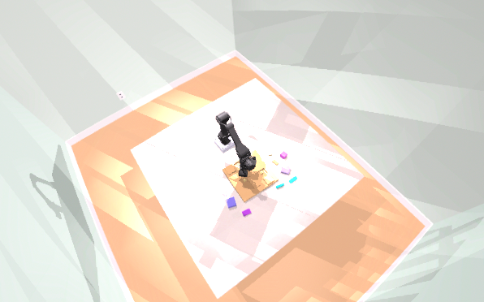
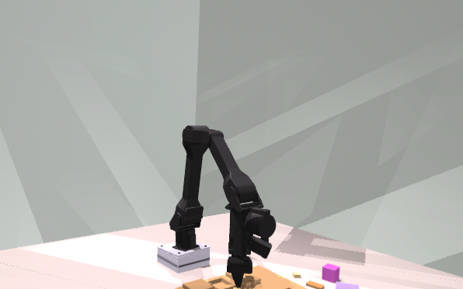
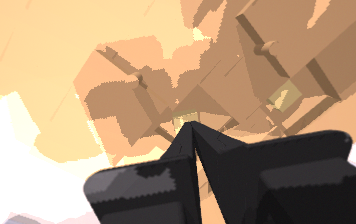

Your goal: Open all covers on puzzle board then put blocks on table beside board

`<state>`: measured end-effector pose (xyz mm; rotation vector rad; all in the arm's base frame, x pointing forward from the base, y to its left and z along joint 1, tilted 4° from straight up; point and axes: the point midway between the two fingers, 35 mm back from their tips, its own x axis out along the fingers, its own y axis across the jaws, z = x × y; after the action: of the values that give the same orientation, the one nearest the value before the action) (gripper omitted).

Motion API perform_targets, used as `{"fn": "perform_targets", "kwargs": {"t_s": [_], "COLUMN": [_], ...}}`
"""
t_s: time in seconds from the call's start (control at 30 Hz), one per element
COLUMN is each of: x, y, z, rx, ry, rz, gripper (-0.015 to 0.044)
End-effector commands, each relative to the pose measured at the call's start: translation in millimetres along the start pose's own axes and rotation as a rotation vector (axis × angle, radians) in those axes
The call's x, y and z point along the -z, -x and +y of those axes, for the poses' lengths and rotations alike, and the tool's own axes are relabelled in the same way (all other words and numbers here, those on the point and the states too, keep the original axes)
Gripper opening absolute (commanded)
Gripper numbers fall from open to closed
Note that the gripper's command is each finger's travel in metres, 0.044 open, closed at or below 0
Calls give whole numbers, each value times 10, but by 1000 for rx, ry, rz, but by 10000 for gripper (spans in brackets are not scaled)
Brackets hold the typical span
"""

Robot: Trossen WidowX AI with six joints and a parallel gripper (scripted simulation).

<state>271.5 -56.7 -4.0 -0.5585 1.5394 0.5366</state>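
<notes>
With fingers pinched shut on nothing, poised as a pointed pusher just above the puzzle board (image 1: 258, 190), probably to nudge a cover (image 3: 124, 102) open.

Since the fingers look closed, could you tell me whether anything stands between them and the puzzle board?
Nothing visible does. The gripper is shut and empty, its tip pointing down right at the board, next to a cover with a small knob.
</notes>
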Motion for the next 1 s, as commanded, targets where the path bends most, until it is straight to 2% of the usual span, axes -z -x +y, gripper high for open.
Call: {"fn": "perform_targets", "kwargs": {"t_s": [0.0,0.97], "x": [28,41], "y": [-65,-105], "z": [28,-65], "rx": [-7,-6], "ry": [6,9], "rz": [10,10], "gripper": [0,0]}}
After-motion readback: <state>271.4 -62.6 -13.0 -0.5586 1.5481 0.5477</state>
